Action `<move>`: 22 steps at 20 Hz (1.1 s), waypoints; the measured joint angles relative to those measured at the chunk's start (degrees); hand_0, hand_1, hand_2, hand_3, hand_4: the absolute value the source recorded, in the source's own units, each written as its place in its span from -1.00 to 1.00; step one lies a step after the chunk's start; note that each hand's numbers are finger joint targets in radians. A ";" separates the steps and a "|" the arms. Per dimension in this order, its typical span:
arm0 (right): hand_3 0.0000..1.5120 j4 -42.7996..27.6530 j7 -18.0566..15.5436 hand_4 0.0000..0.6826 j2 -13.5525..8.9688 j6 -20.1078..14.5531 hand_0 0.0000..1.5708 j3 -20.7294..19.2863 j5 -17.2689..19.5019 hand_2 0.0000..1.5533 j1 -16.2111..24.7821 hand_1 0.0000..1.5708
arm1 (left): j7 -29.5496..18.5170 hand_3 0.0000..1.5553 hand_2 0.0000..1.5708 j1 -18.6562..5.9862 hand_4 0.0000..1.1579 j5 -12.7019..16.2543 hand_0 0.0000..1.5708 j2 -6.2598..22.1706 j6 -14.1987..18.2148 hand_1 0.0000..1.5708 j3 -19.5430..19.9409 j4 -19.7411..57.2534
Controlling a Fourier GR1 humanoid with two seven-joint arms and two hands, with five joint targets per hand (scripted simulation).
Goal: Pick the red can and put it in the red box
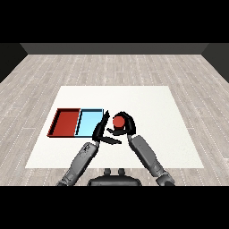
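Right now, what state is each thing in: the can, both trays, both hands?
red can: upright, held in the right hand, outside both trays.
right hand: curled round the can.
left hand: fingers straight, beside the can, holding nothing.
red tray: holds nothing.
light blue tray: holds nothing, next to the red tray.

Landmark: light blue tray [89, 121], laid on table [156, 103]. Red tray [66, 122] set touching its left side. Can [118, 121] found right of it, near, enclosed by right hand [128, 123]. Left hand [100, 129] placed at its right edge, between it and can.
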 measured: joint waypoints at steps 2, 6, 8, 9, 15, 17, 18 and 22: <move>0.85 0.22 -0.14 0.83 -0.07 0.99 0.82 -0.16 -0.39 0.85 -0.27 0.82 | -0.41 -1.00 -1.00 -1.86 -1.00 0.67 -1.00 0.00 1.58 -1.00 -1.04 2.77; 0.85 -2.64 0.81 0.77 -0.02 -0.73 0.82 2.61 -0.34 0.85 0.67 0.82 | 2.42 -1.00 -1.00 -2.72 -1.00 -0.10 -1.00 0.18 2.33 -1.00 -1.21 1.69; 0.83 -3.05 1.44 0.80 -0.01 -1.23 0.84 2.86 -0.12 0.83 -0.01 0.84 | 2.48 -1.00 -1.00 -5.00 -1.00 0.40 -1.00 0.11 2.07 -1.00 -0.36 3.59; 0.83 -3.50 1.67 0.80 0.00 -1.41 0.85 3.19 0.13 0.84 0.02 0.85 | 1.93 -1.00 -1.00 -5.68 -1.00 1.30 -1.00 0.09 3.40 -1.00 -1.77 4.64; 0.84 -4.05 1.57 0.72 -0.04 -3.58 0.86 6.60 -2.51 0.86 -0.88 0.86 | 3.22 -1.00 -1.00 -7.11 -1.00 0.77 -1.00 0.12 3.49 -1.00 -2.39 5.10; 0.85 -5.04 2.11 0.62 -0.09 -4.29 0.84 7.12 -2.51 0.86 -0.95 0.84 | 3.17 -1.00 -1.00 -6.87 -1.00 1.01 -1.00 0.22 4.33 -1.00 -3.49 4.97; 0.85 -4.78 2.05 0.59 -0.14 -4.45 0.85 7.37 -3.09 0.87 -1.51 0.85 | 2.88 -1.00 -1.00 -6.32 -1.00 0.97 -1.00 0.27 4.54 -1.00 -3.79 4.50; 0.86 -3.22 0.25 0.50 -0.62 -7.36 0.92 9.66 -5.00 0.89 -3.24 0.92 | 3.10 -1.00 0.00 -5.81 -0.05 0.36 -0.02 1.12 8.67 -0.02 -4.63 3.86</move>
